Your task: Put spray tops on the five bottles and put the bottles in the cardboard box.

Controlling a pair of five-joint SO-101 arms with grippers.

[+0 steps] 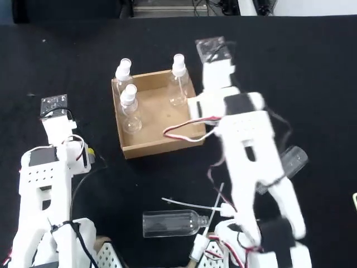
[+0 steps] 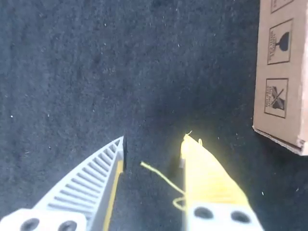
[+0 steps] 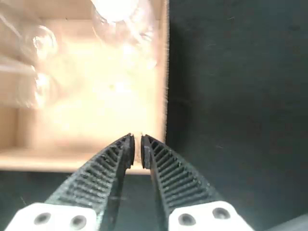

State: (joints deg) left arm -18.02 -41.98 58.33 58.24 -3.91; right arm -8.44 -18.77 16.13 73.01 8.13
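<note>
Surface: black cloth [image 1: 83, 50] that carries all the items and both arms.
Cardboard box: open-topped cardboard box [image 1: 159, 146] near the centre of the surface, between the two arms; one printed outer wall shows in the left wrist view [image 2: 284, 72], and its inside and rim show in the right wrist view [image 3: 166, 72].
Bottles in box: three clear bottles stand upright inside, each with a white spray top fitted. The rear-left bottle [image 1: 123, 71] is at the back left corner, the front-left bottle [image 1: 130, 109] just in front of it, and the rear-right bottle [image 1: 178, 81] by the right wall.
Lying bottle: a clear lying bottle [image 1: 173, 222] rests on its side on the surface in front of the box, with no top fitted and its neck towards the right arm's base.
Second loose bottle: a second loose bottle [image 1: 293, 159] lies to the right, partly hidden behind the right arm; whether it carries a top cannot be told.
Loose spray top: a white loose spray top [image 1: 226, 209] with a thin tube lies just beside the lying bottle's neck.
Left arm: the left arm [image 1: 44, 178] stands to the left of the box, apart from it.
Left gripper: left gripper [image 2: 154, 140], one white finger and one yellow, partly open with nothing between them, over bare surface with the box wall nearby.
Right arm: the right arm [image 1: 245, 139] extends forward to the box's right wall.
Right gripper: right gripper [image 3: 137, 144], black ribbed fingers pressed almost together and holding nothing, tips over the box at its near rim.
</note>
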